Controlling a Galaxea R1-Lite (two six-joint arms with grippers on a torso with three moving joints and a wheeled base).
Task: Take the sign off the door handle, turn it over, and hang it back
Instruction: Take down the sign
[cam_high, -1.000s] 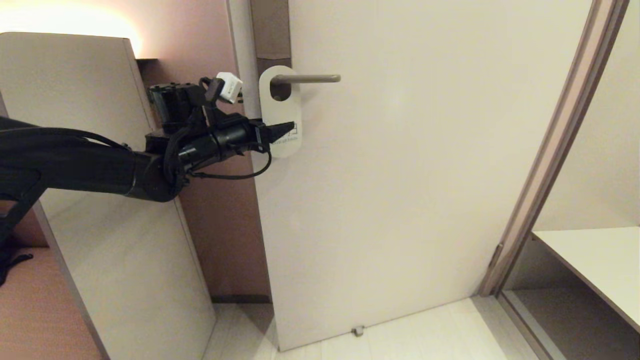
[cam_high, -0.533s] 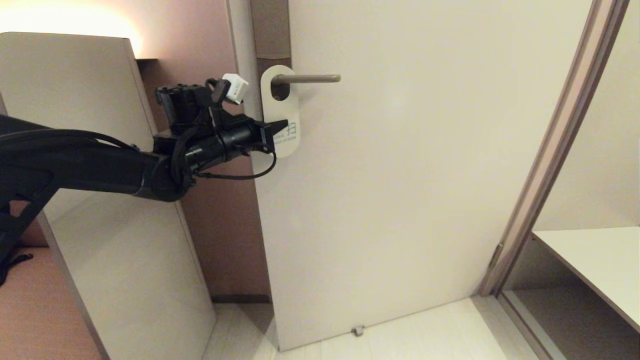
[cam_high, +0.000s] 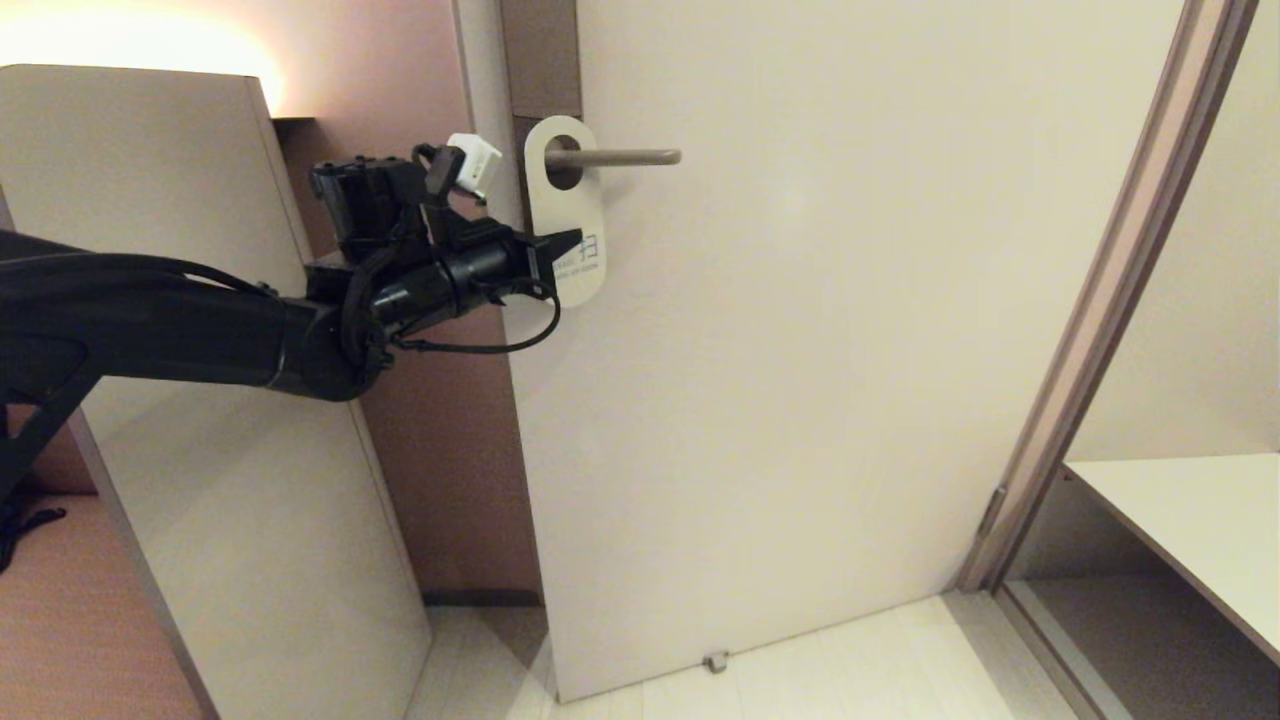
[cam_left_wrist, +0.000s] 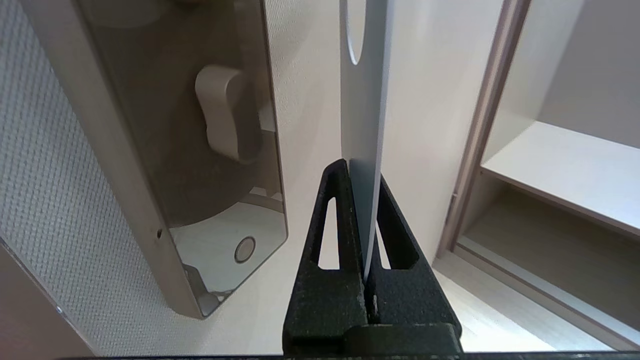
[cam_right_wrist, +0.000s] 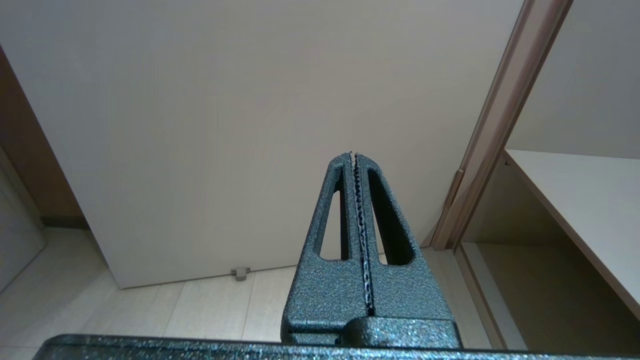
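A white oblong sign (cam_high: 568, 215) with a round hole hangs on the grey lever door handle (cam_high: 620, 157) of the pale door (cam_high: 800, 350). My left gripper (cam_high: 565, 245) reaches in from the left and is shut on the sign's lower part, just left of its printed mark. In the left wrist view the sign (cam_left_wrist: 364, 100) shows edge-on, clamped between the black fingers (cam_left_wrist: 332, 220). My right gripper (cam_right_wrist: 353, 155) is shut with nothing in it, held low and facing the door's lower half; it does not show in the head view.
A tall pale panel (cam_high: 200, 400) stands left of the door, under my left arm. The door frame (cam_high: 1100, 300) and a white shelf (cam_high: 1190, 520) lie to the right. A small door stop (cam_high: 715, 661) sits on the tiled floor.
My left gripper closed on the sign's lower part and lifted it a little, so the hole now sits higher around the handle. The right arm has not moved.
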